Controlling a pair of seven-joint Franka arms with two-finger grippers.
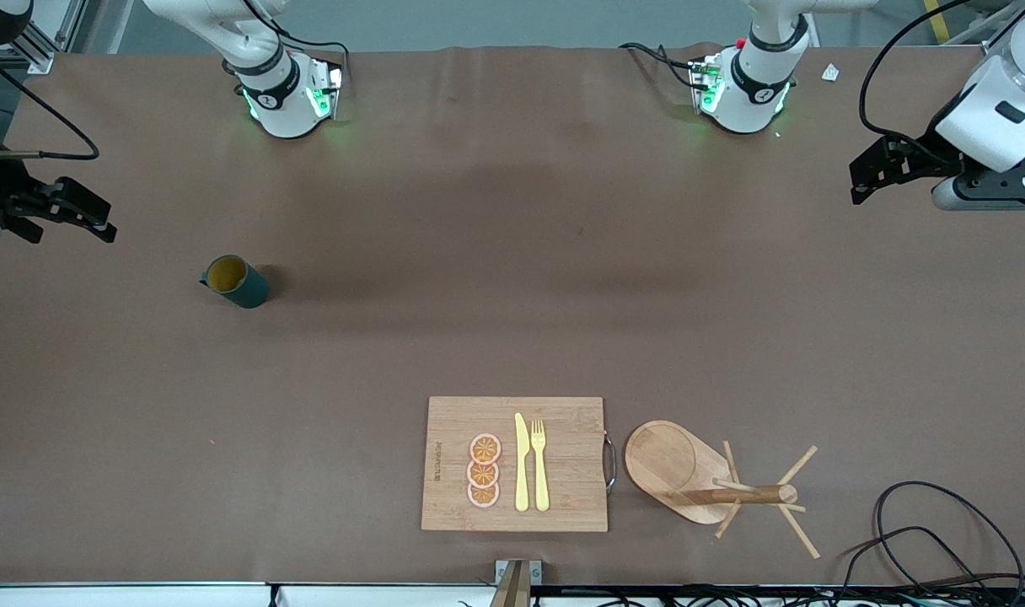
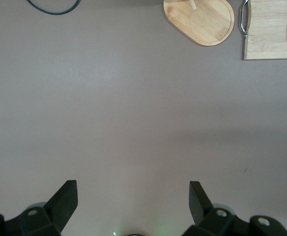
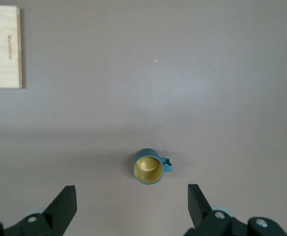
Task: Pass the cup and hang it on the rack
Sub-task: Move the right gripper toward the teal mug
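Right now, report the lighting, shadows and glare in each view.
Front view: even overhead light, green glow at both arm bases, a soft shadow beside the cup. Left wrist view: a faint shadow band across the table. Right wrist view: a dim band by the cup; soft glare above it.

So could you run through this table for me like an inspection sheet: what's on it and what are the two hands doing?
Surface: brown table, flat, a few faint creases.
Job's things: cup upright toward the right arm's end; rack standing near the front edge, no cup on its pegs.
Clutter: cutting board beside the rack, carrying three orange slices, a yellow knife and fork.
Hands: left hand open, empty, raised over bare table; right hand open, empty, raised near the cup.
Cables: black cable looped at the left arm's end by the rack.
Surroundings: both arm bases along the table's top edge.
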